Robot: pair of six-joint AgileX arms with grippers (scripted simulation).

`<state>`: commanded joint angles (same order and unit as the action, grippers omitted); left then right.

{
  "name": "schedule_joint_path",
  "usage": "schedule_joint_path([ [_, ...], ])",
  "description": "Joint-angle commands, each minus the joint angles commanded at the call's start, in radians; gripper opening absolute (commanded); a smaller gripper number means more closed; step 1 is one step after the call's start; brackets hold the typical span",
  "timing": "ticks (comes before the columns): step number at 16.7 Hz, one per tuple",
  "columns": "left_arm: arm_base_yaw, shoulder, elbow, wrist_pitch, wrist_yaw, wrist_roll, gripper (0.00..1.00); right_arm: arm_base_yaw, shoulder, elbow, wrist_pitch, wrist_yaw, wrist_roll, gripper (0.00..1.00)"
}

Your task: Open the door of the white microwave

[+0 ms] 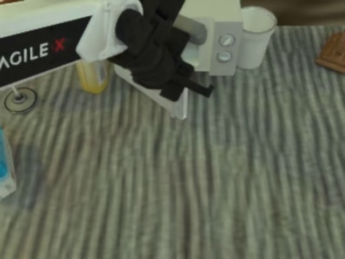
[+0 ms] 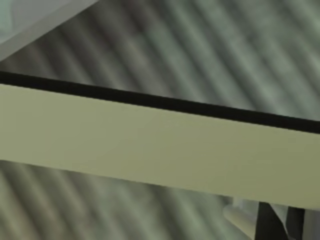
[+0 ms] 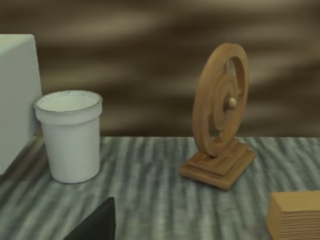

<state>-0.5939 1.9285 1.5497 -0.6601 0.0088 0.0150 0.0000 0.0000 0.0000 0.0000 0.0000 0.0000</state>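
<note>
The white microwave (image 1: 213,19) stands at the table's far edge, its two grey knobs (image 1: 226,47) facing front. Its door (image 1: 179,105) is swung out at an angle toward the table's middle. My left gripper (image 1: 186,81), black, sits over the door's upper edge near its free end and is shut on the door. In the left wrist view the door's edge (image 2: 150,140) fills the picture as a broad cream band. My right gripper (image 3: 95,226) is out of the top view; only a dark tip of it shows, low over the table to the right of the microwave's side (image 3: 15,95).
A white cup (image 1: 256,38) stands just right of the microwave. A yellow container (image 1: 94,75) and a wine glass (image 1: 20,100) are on the left, a blue object (image 1: 3,162) at the left edge. A wooden wheel stand (image 3: 222,120) and wooden block (image 3: 295,215) are at the far right.
</note>
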Motion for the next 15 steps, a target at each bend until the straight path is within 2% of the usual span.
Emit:
schedule_joint_path([
  [3,0.012,-0.020,-0.029,0.007,0.021,0.038,0.00,0.000,0.000,0.000,0.000,0.000,0.000,1.00],
  [15,0.012,-0.020,-0.029,0.007,0.021,0.038,0.00,0.000,0.000,0.000,0.000,0.000,0.000,1.00],
])
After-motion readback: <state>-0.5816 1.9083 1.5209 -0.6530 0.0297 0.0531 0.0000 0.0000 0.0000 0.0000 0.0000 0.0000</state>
